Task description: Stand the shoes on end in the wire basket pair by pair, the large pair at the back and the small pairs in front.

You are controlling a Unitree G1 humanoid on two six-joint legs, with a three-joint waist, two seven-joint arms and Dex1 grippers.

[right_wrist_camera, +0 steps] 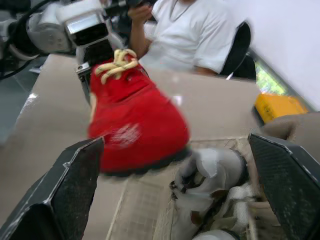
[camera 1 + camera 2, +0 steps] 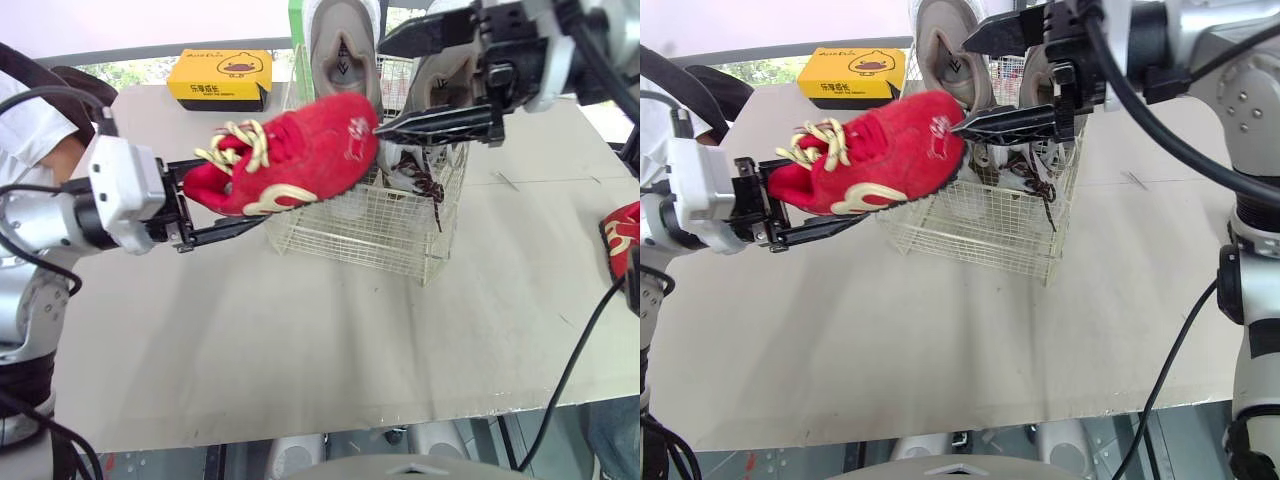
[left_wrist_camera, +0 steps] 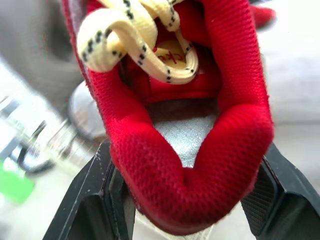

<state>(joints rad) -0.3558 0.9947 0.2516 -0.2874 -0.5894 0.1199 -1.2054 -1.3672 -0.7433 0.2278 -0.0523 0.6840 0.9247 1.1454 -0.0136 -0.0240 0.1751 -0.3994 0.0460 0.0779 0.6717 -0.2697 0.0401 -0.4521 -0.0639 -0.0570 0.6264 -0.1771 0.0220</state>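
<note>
My left gripper (image 2: 225,196) is shut on the heel of a red shoe (image 2: 290,160) with cream laces and holds it nearly level. The shoe's toe reaches over the front left part of the wire basket (image 2: 380,228). In the left wrist view both fingers (image 3: 95,200) press the red heel (image 3: 195,165). My right gripper (image 2: 385,86) hangs open above the basket, just past the red toe, with nothing in it. A large grey pair (image 2: 343,50) stands on end at the basket's back. A small white shoe with dark laces (image 2: 412,170) lies in front of it. The second red shoe (image 2: 622,238) lies at the table's right edge.
A yellow box (image 2: 220,78) sits at the back left of the table. A person in a white shirt (image 1: 190,30) sits behind the table on the left. Bare tabletop (image 2: 300,330) spreads in front of the basket.
</note>
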